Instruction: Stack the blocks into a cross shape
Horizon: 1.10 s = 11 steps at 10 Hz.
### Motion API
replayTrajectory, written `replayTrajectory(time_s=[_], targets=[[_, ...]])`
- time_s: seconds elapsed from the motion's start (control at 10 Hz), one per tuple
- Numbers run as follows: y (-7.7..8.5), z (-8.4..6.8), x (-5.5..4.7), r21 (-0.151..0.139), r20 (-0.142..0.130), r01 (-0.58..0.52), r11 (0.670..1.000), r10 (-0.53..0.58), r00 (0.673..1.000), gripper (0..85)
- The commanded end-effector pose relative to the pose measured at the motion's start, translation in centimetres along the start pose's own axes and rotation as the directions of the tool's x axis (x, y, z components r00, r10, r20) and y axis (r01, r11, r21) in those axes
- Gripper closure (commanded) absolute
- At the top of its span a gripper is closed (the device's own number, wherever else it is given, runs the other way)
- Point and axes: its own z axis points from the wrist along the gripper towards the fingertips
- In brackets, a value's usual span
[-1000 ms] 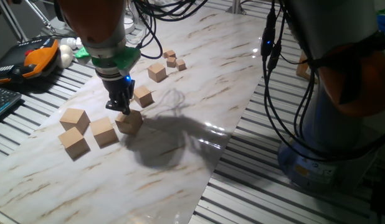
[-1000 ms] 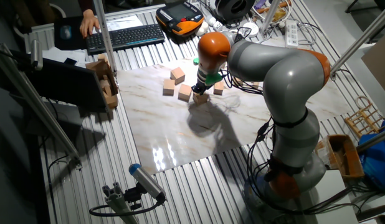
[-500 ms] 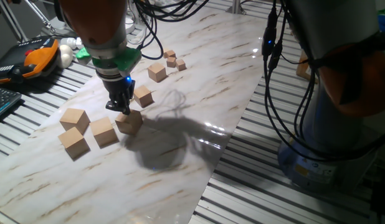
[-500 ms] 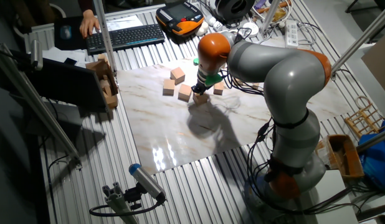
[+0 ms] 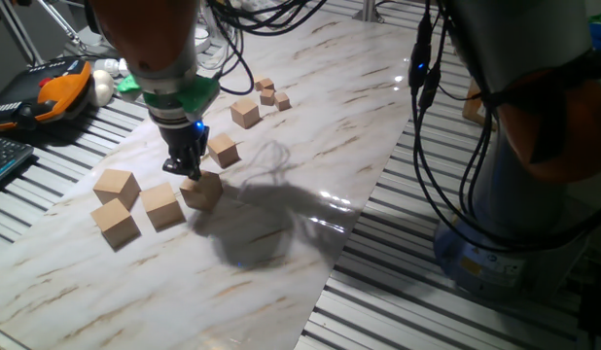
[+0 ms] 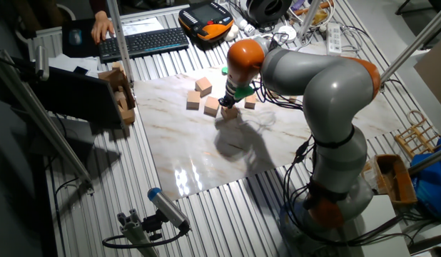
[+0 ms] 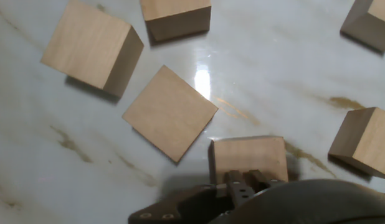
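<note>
Four large tan blocks lie on the marble board. Three of them (image 5: 116,183) (image 5: 116,221) (image 5: 162,205) sit in a loose group at the left. The fourth block (image 5: 201,190) lies just right of that group. My gripper (image 5: 186,171) points down over the far edge of this fourth block, fingers close together and holding nothing. In the hand view the fingertips (image 7: 243,182) sit at the near edge of that block (image 7: 248,158), with a diagonally turned block (image 7: 171,112) beside it and two more (image 7: 93,46) (image 7: 175,15) beyond. The other fixed view shows the gripper (image 6: 227,107) at the same block (image 6: 229,113).
Two medium cubes (image 5: 223,149) (image 5: 245,114) lie just behind the gripper, and tiny cubes (image 5: 269,94) sit further back. An orange pendant (image 5: 62,86) and a keyboard (image 5: 4,156) lie off the board at the left. Cables hang near the arm's base (image 5: 534,194) at the right.
The gripper has not moved from over the fourth block. The blocks look unmoved.
</note>
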Motion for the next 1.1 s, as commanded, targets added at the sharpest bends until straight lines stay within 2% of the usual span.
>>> replayTrajectory(time_s=[0.0, 0.1, 0.3, 0.7, 1.0], targets=[[-0.09, 0.05, -0.05, 0.004, 0.007, -0.001, 1.0, 0.001, 1.0, 0.0], [-0.2, 0.06, -0.07, 0.003, 0.015, -0.001, 1.0, 0.001, 1.0, 0.0], [-0.28, 0.04, -0.12, 0.021, 0.023, 0.012, 1.0, -0.012, 1.0, 0.0], [-0.34, 0.1, -0.18, 0.024, 0.018, 0.026, 0.999, -0.026, 0.999, 0.0], [-0.53, 0.7, -0.45, 0.025, 0.016, 0.029, 0.999, -0.029, 0.999, 0.0]])
